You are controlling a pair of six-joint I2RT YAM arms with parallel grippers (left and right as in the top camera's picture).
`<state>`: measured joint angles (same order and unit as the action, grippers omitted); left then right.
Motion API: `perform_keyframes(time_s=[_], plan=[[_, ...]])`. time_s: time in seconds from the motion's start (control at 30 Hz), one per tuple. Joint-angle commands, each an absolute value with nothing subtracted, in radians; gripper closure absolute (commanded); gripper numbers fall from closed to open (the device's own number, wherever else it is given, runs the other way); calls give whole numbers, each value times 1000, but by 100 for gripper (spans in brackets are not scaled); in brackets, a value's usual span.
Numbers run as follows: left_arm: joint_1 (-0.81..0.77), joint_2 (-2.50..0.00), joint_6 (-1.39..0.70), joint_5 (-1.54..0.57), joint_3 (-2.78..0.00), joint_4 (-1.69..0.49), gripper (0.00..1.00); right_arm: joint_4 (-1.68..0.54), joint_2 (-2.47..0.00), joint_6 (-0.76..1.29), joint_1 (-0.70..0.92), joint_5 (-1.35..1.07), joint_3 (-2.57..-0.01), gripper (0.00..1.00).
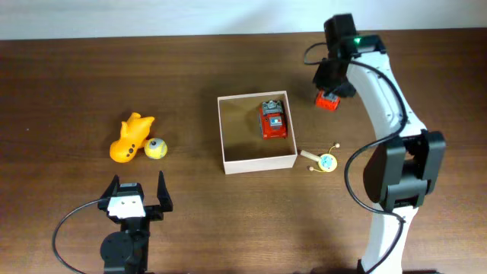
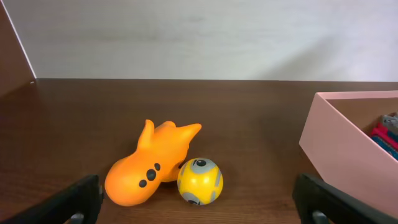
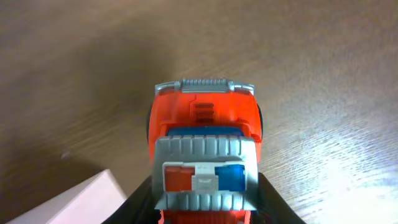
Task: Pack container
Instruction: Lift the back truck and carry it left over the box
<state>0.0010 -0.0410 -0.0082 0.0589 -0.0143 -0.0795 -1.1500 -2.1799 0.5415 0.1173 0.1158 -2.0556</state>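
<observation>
A small, square, shallow container [image 1: 259, 162] with thin white walls and a brown cardboard-coloured floor sits near the middle of the dark brown wooden desk [image 1: 61, 76], its sides roughly square to the desk edges. In the left wrist view its outer wall looks plain and pale pinkish. In its far right part lies a red toy car with grey and blue details [image 1: 274, 119], set lengthways from far to near; the left half of the floor shows only brown. Just right of the container's far right corner, the right claw [image 1: 328, 93] pinches an orange-red toy truck with a grey grille and a red-and-blue light bar on its grey roof [image 3: 205, 124], with a dark finger on each flank. Its wheels are clear of the desk. Near the container's near right corner, but apart from the wall, lies a small round teal-and-yellow toy on a pale stick [image 1: 326, 160]. Well to the left, an orange plastic fish-like toy with black spots [image 1: 131, 138] lies with a yellow ball with grey patches [image 1: 156, 148] against its side. The left claw [image 1: 138, 186] hangs at the near left with its fingers spread wide, gripping nothing.
</observation>
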Motion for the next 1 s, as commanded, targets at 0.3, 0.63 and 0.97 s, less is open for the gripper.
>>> perform_keyframes(time_s=[0.3,0.63,0.97], plan=[[-2,-33,-11,48,-9,-80,1,-1315,-2141,395,246,33,-2366,67],[-2,-33,-11,48,-9,-80,1,-1329,-2142,396,475,38,-2377,67],[-2,-33,-11,48,-9,-80,1,-1362,-2162,396,556,67,-2324,66]])
